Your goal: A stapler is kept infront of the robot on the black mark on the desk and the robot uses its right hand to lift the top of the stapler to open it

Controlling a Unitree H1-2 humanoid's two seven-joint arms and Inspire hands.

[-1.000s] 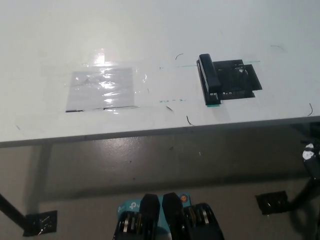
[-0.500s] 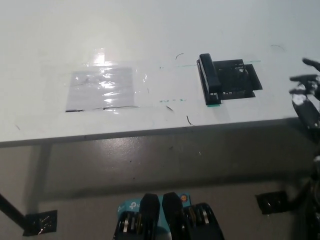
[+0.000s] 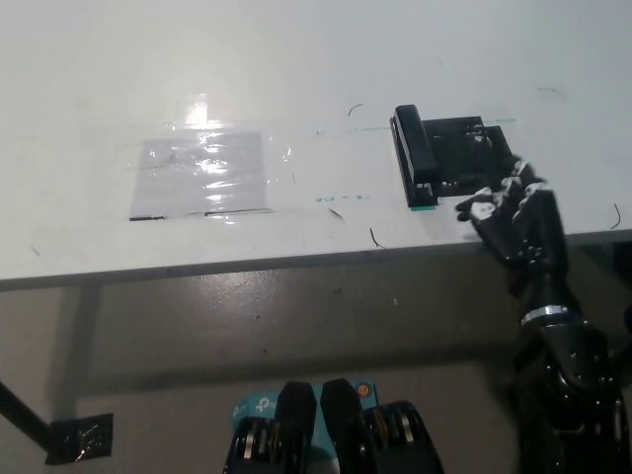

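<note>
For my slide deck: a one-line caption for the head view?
Black right hand, fingers apart, nears the closed stapler on the desk's black mark.

Black robot hand, pale fingertips, silver wrist ring

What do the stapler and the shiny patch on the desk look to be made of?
Stapler: black, matte, probably plastic over metal; no glare shows on it. Patch: clear film or tape, glossy, wrinkled with bright reflections. Desk: smooth white, likely laminate.

Black right hand raised, fingers spread, holding nothing.
</note>
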